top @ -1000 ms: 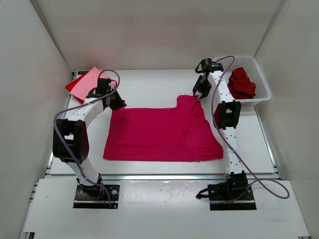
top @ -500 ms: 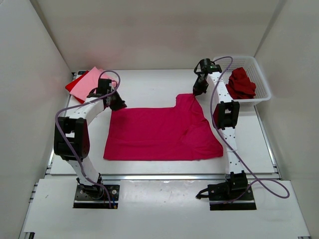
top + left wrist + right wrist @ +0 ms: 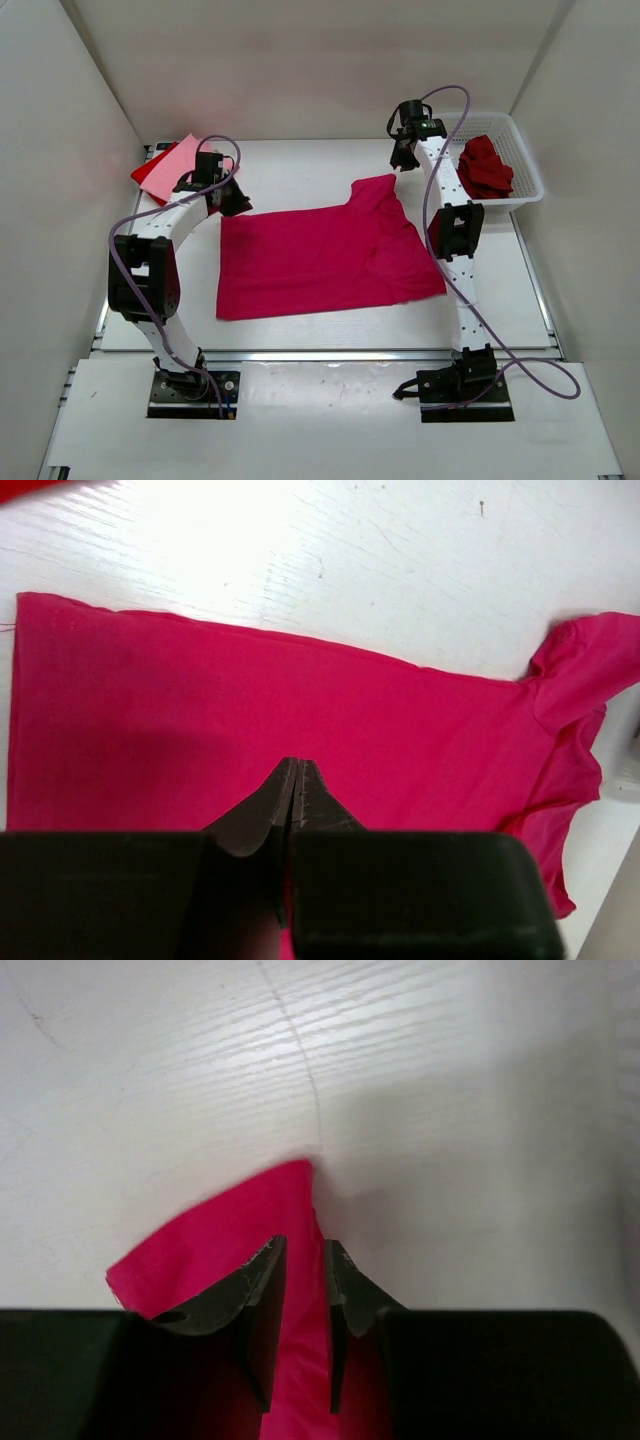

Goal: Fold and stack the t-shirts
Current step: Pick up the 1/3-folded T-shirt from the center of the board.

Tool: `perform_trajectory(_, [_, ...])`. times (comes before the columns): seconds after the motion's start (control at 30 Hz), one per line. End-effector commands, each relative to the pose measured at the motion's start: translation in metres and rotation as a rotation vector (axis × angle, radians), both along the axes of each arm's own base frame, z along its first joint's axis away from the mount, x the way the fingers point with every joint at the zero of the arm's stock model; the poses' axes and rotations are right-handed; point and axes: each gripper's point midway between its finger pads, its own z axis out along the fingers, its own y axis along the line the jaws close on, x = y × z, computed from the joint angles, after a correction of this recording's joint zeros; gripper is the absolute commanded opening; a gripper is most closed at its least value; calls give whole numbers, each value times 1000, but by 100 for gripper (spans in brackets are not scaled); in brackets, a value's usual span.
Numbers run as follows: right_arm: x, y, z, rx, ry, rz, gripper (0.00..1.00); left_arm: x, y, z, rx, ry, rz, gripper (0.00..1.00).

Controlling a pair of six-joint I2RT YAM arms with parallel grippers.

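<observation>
A magenta t-shirt (image 3: 320, 255) lies spread flat mid-table, its sleeve end to the right. My left gripper (image 3: 234, 205) sits at its far left corner. In the left wrist view the jaws (image 3: 297, 765) are closed tight, with the magenta cloth (image 3: 300, 700) under and beyond them. My right gripper (image 3: 402, 160) is at the far right corner, raised. In the right wrist view it (image 3: 300, 1250) pinches a fold of the magenta cloth (image 3: 210, 1250). A light pink shirt (image 3: 187, 155) lies folded on a bright red one (image 3: 148, 176) at the far left. A dark red shirt (image 3: 485, 168) lies in the basket.
The white lattice basket (image 3: 531, 160) stands at the far right, close beside the right arm. White walls close in the table on the left, back and right. The stack of folded shirts lies just behind the left gripper.
My right gripper has moved toward the back wall, dragging the shirt's far right corner with it. The right side of the shirt has slid away from the front edge and turned slightly. The left gripper has barely moved.
</observation>
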Motion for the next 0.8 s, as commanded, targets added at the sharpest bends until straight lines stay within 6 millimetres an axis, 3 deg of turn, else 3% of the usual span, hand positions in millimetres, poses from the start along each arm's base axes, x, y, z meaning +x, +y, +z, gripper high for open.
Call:
perform_trajectory(0.0, [-18, -23, 77, -133, -85, -74, 19, 0, 11, 15, 48, -38, 20, 10])
perform_trajectory(0.07, [-28, -28, 71, -128, -36, -77, 28, 2, 14, 18, 61, -41, 30, 9])
perform_trajectory(0.17, [-41, -46, 77, -115, 7, -104, 28, 7, 19, 17, 90, -43, 48, 10])
perform_trajectory(0.23, [-47, -63, 88, -75, 15, -98, 28, 11, 33, 18, 130, -33, 71, 14])
perform_trajectory(0.33, [-50, -66, 114, 24, -34, -24, 23, 24, 60, 14, 181, -14, 117, 21])
perform_trajectory(0.37, [-43, -52, 124, 100, -84, 52, 23, 31, 66, 18, 192, -26, 134, 24])
perform_trajectory(0.4, [-47, -43, 120, 175, -65, 101, 20, 35, 76, 17, 229, -19, 155, 26])
perform_trajectory(0.47, [-44, -36, 103, 204, -35, 130, 0, 41, 81, 14, 278, -7, 159, 31])
perform_trajectory(0.57, [-32, -27, 75, 203, -5, 141, 1, 47, 85, -1, 315, 29, 149, 36])
perform_trajectory(0.73, [-28, -9, 76, 221, -22, 173, 0, 44, 92, -35, 371, 136, 120, 32])
perform_trajectory(0.77, [-27, -8, 75, 223, -25, 176, 0, 40, 92, -51, 379, 184, 105, 34])
